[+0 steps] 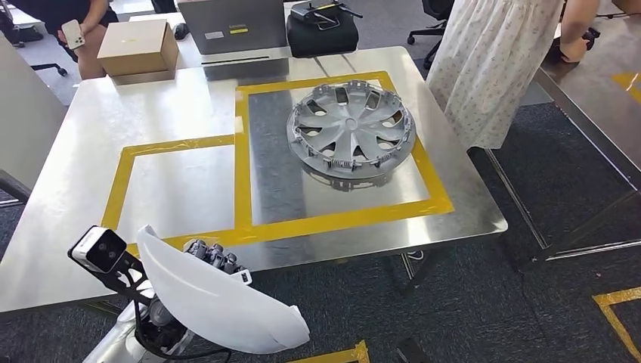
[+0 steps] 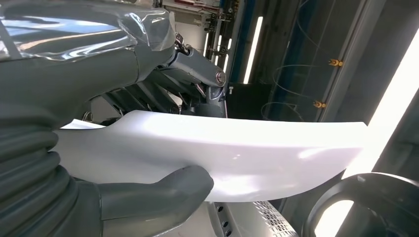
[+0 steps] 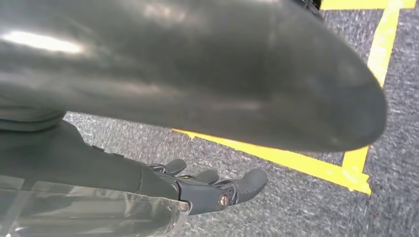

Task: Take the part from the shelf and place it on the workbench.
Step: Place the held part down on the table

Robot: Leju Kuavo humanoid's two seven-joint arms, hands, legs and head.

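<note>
Left hand [image 1: 215, 257] has the white part [image 1: 219, 299] clamped, thumb [image 2: 163, 197] on one face and the darker fingers [image 2: 148, 94] on the other, so that's a proper hold. It's hanging just off the near edge of the workbench [image 1: 83, 136], low and tilted, not over the steel yet. Right hand [image 3: 212, 190] is down by the carpet with its fingers loosely apart and nothing in them.

Past the near edge there's a yellow-taped box [image 1: 181, 189] with bare steel inside, and beyond that to the right a bigger taped box holding a silver hubcap [image 1: 351, 128]. Further back sit a cardboard box [image 1: 136, 47] and a laptop, plus people standing around.

My take: carry step's nearly done, the placing isn't. I'd lift the part clear of the bench lip first (that curved edge looks like it'd snag), level it out, then set it inside the bare taped box and stay well off the hubcap.
</note>
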